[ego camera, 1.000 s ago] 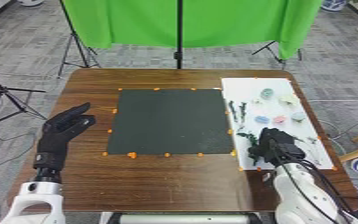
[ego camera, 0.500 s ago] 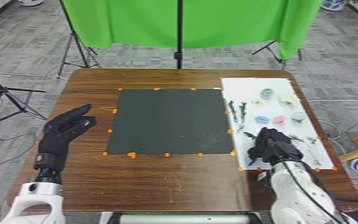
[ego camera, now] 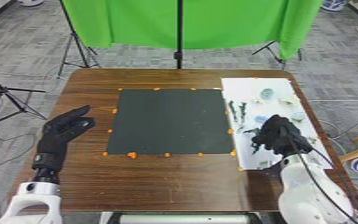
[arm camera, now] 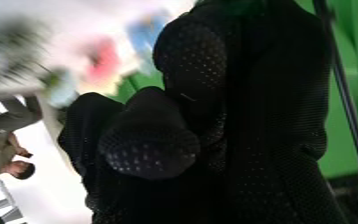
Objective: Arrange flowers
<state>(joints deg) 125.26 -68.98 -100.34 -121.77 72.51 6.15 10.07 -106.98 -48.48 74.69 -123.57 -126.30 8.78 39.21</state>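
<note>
My left hand (ego camera: 66,129) rests over the table's left side, fingers relaxed. On the right, my right hand (ego camera: 282,136) is above the lower half of the white board (ego camera: 245,86), curled round a dark green sprig (ego camera: 256,147). In the right wrist view, my right hand (arm camera: 158,145) has bent fingers and thumb, with dark green at the fingertips. Beyond my right hand lie a teal flower (ego camera: 266,93), a pale flower (ego camera: 288,100), a blue flower (ego camera: 261,119) and green stems (ego camera: 242,111). A pink flower (arm camera: 104,57) appears blurred beside the hand in the wrist view.
A dark square mat (ego camera: 169,122) lies mid-table, with orange markers around it. The brown table (ego camera: 171,182) has its right edge just past the white board. A green cloth (ego camera: 140,25) hangs behind, with a black stand in front.
My right hand has risen higher above the white board, with the sprig, and now covers the pink flower in the head view. The left hand has barely moved.
</note>
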